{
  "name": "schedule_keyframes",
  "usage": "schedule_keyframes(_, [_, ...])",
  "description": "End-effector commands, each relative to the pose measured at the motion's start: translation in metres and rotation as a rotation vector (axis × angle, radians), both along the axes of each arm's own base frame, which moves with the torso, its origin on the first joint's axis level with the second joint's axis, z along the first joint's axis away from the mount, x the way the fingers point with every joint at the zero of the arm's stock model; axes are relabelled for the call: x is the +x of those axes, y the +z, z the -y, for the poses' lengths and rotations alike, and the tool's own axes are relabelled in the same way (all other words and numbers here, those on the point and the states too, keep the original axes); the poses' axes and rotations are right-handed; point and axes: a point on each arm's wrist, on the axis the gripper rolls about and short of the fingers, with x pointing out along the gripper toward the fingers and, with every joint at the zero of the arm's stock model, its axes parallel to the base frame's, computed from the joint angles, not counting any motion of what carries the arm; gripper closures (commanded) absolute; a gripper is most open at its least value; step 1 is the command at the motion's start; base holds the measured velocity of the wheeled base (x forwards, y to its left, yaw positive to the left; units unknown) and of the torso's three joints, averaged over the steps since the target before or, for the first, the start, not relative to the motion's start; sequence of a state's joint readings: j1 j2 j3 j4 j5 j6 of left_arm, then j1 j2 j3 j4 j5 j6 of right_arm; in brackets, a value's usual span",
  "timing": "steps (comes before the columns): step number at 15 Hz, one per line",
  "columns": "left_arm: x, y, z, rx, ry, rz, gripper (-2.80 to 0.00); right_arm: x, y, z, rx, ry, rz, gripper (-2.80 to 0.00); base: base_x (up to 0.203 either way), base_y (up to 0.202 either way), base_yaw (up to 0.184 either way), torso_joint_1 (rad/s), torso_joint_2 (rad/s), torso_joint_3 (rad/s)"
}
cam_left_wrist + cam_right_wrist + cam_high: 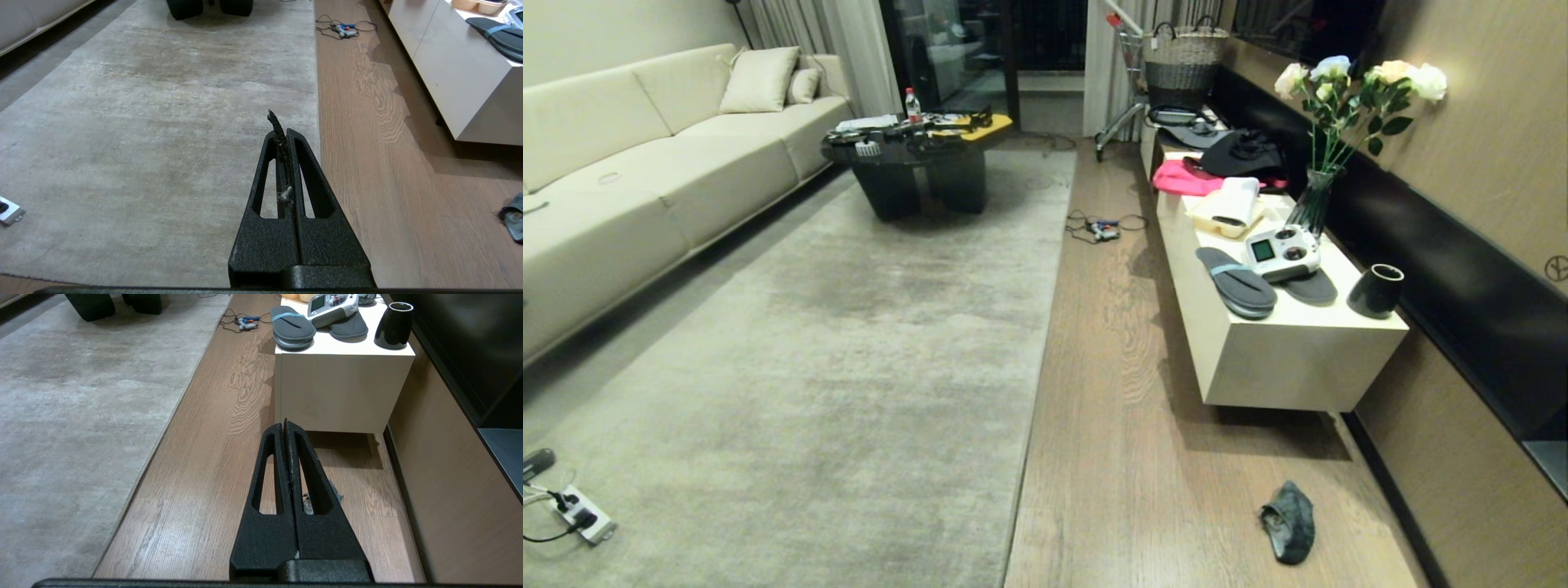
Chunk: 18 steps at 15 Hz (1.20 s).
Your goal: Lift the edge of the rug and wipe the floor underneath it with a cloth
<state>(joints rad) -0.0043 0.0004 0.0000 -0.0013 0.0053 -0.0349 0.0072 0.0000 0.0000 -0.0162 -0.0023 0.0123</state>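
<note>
open lane: floor | right: cabinet | obstacles: cloth, cables

Pale grey-beige mottled rug; brown wood-grain floor; dark grey-teal cloth; cream cabinet; bright pink garment; black cup.

Floor: brown wood-grain planks, slight sheen. Large pale grey rug lies flat on it; the rug edge runs straight beside the bare plank strip. Cloth, dark and crumpled, on bare planks near the wall, well apart from the rug. Tangle of cables with a small device on planks farther off, just beside the rug edge. Power strip on the rug's near left part. Dark coffee table stands at the rug's far end.
</note>
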Motion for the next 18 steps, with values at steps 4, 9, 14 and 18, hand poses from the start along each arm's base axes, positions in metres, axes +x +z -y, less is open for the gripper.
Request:
schedule_keyframes(4, [0.0001,0.0001,0.0000,0.000,0.000,-0.001,0.00,0.0001,-0.0001,0.0000,-0.009,0.001,-0.002,0.00,0.000,0.000,0.000,0.000,0.00,0.000])
schedule_keyframes(9, [0.0001,0.0001,0.0000,0.000,0.000,-0.001,0.00,0.0000,0.0001,0.0000,-0.003,0.001,0.001,0.00,0.000,0.000,0.000,0.000,0.00,0.000])
schedule_keyframes(14, [0.0001,0.0001,0.0000,0.000,0.000,-0.001,0.00,0.0001,0.0001,0.0000,-0.002,0.000,-0.001,0.00,0.000,0.000,0.000,0.000,0.00,0.000])
schedule_keyframes(18, [0.0001,0.0001,0.0000,0.000,0.000,-0.001,0.00,0.0001,0.0001,0.0000,-0.002,0.000,-0.001,0.00,0.000,0.000,0.000,0.000,0.00,0.000])
